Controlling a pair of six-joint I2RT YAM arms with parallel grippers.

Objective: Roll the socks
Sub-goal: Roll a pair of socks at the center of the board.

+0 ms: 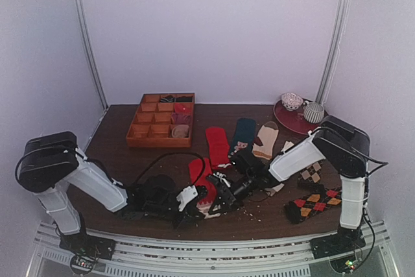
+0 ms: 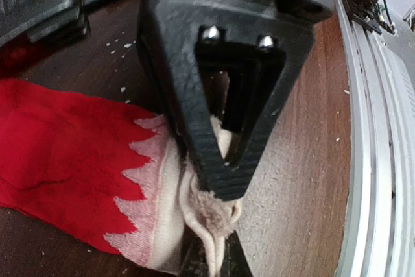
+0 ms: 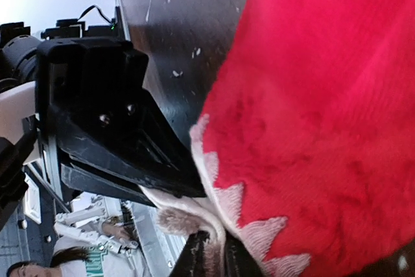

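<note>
Red sock (image 2: 58, 147): cream end pinched by L claw (image 2: 217, 220) & R claw (image 3: 204, 220); both arms stretched low, inward.

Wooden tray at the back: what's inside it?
The wooden tray holds small things along its right side: a dark item, a red item and a pale round piece. They are too small to identify, and compartment walls hide their lower parts.

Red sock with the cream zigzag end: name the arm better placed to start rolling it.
Left, marginally. The left gripper is shut on the bunched cream zigzag end of the red fabric sock; the right gripper pinches only that end's edge.
</note>
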